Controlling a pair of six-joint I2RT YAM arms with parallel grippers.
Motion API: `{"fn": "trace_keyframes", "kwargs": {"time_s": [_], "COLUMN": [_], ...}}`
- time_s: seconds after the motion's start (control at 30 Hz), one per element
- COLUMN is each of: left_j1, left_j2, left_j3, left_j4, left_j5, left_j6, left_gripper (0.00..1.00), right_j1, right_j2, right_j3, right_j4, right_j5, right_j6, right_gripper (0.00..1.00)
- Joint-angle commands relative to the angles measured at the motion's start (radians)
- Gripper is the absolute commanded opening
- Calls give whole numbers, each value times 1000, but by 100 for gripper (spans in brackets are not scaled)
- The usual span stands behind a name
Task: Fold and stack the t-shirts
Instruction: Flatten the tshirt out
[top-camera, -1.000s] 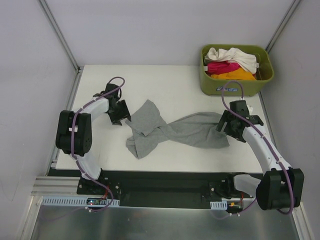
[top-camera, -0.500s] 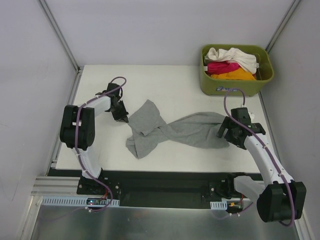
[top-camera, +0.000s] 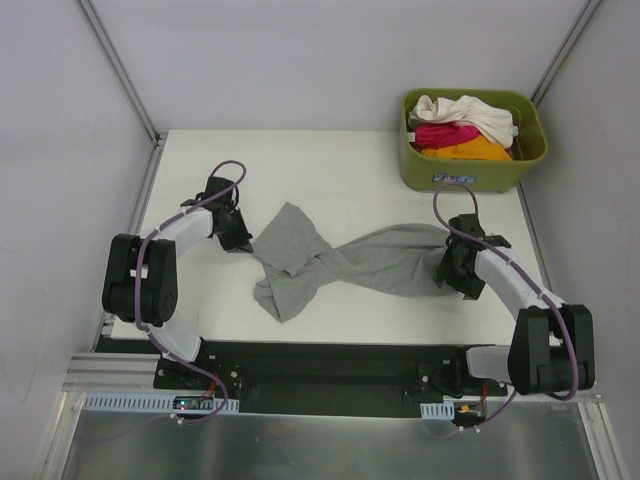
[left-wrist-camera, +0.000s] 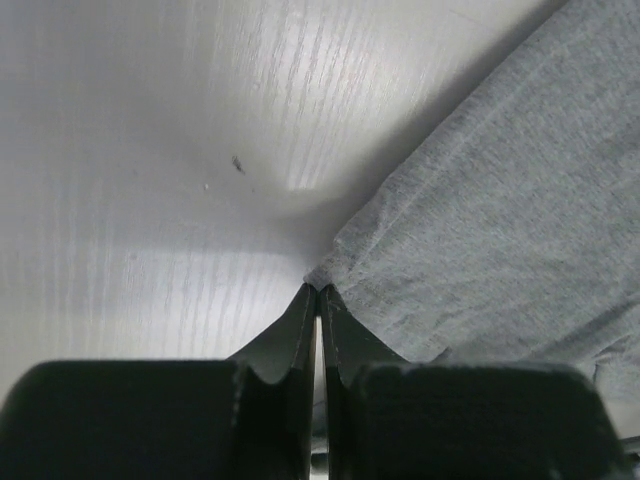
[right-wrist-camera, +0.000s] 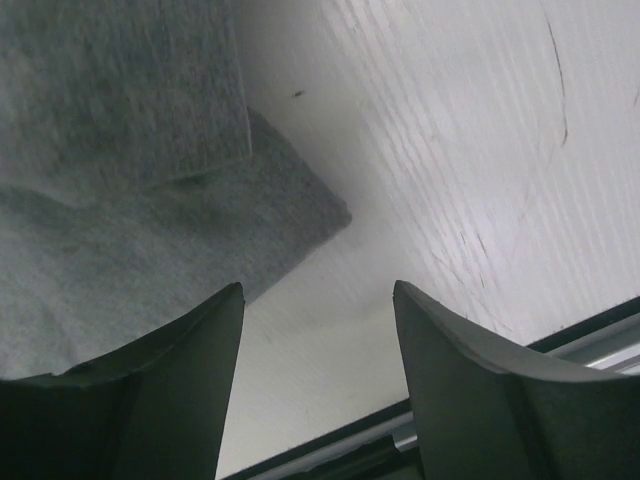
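Observation:
A mid-grey t-shirt (top-camera: 370, 262) lies crumpled and twisted across the middle of the white table. My left gripper (top-camera: 243, 240) sits low at its left edge. In the left wrist view this gripper (left-wrist-camera: 318, 290) is shut, with a small corner of the grey cloth (left-wrist-camera: 500, 200) pinched at its tips. My right gripper (top-camera: 452, 275) is at the shirt's right end. It (right-wrist-camera: 318, 290) stands open over bare table, and its left finger overlaps the grey hem (right-wrist-camera: 120, 200). Cream-white (top-camera: 465, 112), magenta (top-camera: 440, 133) and orange (top-camera: 465, 150) t-shirts are piled in the bin.
An olive-green plastic bin (top-camera: 415, 170) stands at the table's back right corner. Grey walls close in the left and right sides. The table's near edge and a metal rail (right-wrist-camera: 600, 330) lie just below the right gripper.
The left gripper has shut at the grey shirt's left edge. The right arm has swung in and down to the shirt's right end, and its jaws have narrowed somewhat.

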Motion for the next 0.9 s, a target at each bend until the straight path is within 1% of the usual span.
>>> {"fn": "trace_keyframes", "kwargs": {"time_s": [0.0,0.1,0.13,0.17,0.23,0.27,0.33,0.37,0.4,0.43,0.5,0.53,0.6,0.63,0.67,0.7,0.77,0.8,0.83,0.87], "left_j1": [-4,-4,-4,-6,-4,-4,-4,-4,-4,-4,-4,-4,-4,-4,-4,-4,-4,-4,-4,-4], "left_j2": [-107,-153,-164,-189,-216,-244,-276,-313,-333,-354,-428,-455,-538,-566,-618,-646,-727,-755,-784,-837], "left_j3": [-47,-70,-78,-82,-98,-101,-104,-102,-95,-90,-67,-56,-20,-4,11,49,86,124,145,190], "left_j4": [6,6,5,6,6,5,5,5,5,3,5,5,5,3,5,5,5,5,5,6], "left_j5": [-57,-54,-54,-54,-65,-68,-76,-76,-77,-77,-83,-85,-99,-99,-96,-95,-95,-100,-105,-109], "left_j6": [-21,-32,-39,-39,-39,-39,-39,-39,-41,-44,-49,-55,-64,-64,-62,-61,-56,-52,-49,-46], "left_gripper": [0,0,0,0,0,0,0,0,0,0,0,0,0,0,0,0,0,0,0,0], "right_j1": [-24,-25,-25,-25,-25,-25,-24,-21,-18,-15,4,10,24,27,27,28,30,30,30,30], "right_j2": [132,230,248,264,305,316,314,302,287,229,158,85,0,-38,-125,-167,-283,-320,-348,-397], "right_j3": [78,84,79,75,81,88,98,101,114,121,159,177,213,252,272,295,376,407,482,521], "right_j4": [73,90,124,142,177,185,193,193,187,164,123,69,18,-23,-40,-63,-86,-106,-118,-128], "right_j5": [40,13,4,-9,-62,-79,-119,-125,-131,-127,-87,-73,-58,-67,-78,-95,-101,-104,-104,-110], "right_j6": [36,65,67,67,57,53,41,33,28,16,1,-10,-24,-28,-41,-48,-71,-82,-90,-100], "right_gripper": [62,59,58,51,41,29,17,7,4,2,1,1,1,1,1,1,1,1,1,1]}}
